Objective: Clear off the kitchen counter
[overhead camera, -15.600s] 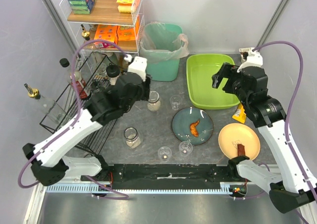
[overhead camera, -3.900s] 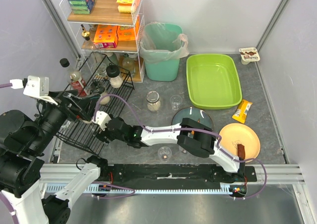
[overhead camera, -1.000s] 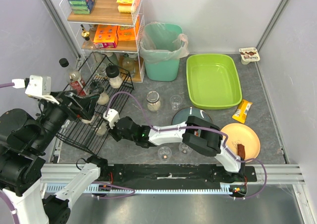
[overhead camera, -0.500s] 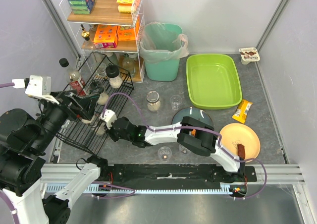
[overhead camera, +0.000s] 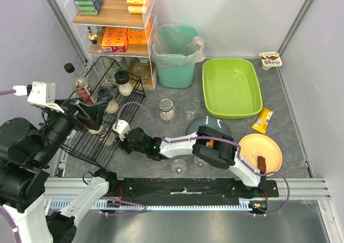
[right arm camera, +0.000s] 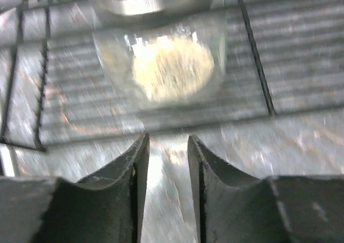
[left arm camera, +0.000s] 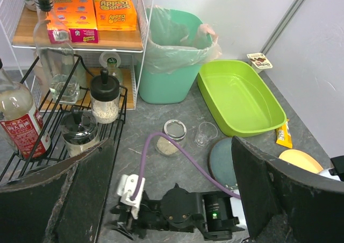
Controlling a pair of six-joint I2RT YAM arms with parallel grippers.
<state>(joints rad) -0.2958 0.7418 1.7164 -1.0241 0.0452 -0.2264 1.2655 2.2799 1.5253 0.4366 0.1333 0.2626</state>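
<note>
The kitchen counter (overhead camera: 275, 100) is dark grey and mottled. My right arm stretches left across it to the black wire rack (overhead camera: 86, 146). A glass jar of pale grain (overhead camera: 110, 140) (right arm camera: 172, 65) stands on the rack's wires. My right gripper (overhead camera: 117, 138) (right arm camera: 166, 157) sits just short of that jar, open a little with nothing between its fingers. My left gripper (overhead camera: 94, 115) (left arm camera: 172, 146) hangs high over the rack, wide open and empty. On the counter lie another grain jar (overhead camera: 166, 109), a blue-grey plate (overhead camera: 207, 126) and a yellow plate (overhead camera: 260, 152).
A lime-green tub (overhead camera: 231, 87) and a teal bin (overhead camera: 174, 55) stand at the back, next to a white wire shelf (overhead camera: 115, 17). Clear cups (overhead camera: 190, 111) (overhead camera: 178, 166) stand on the counter. A snack packet (overhead camera: 262, 120) and a small pot (overhead camera: 270, 58) lie at the right.
My right gripper's jaws have closed partway, short of the grain jar, which stays on the rack. The left arm has moved higher.
</note>
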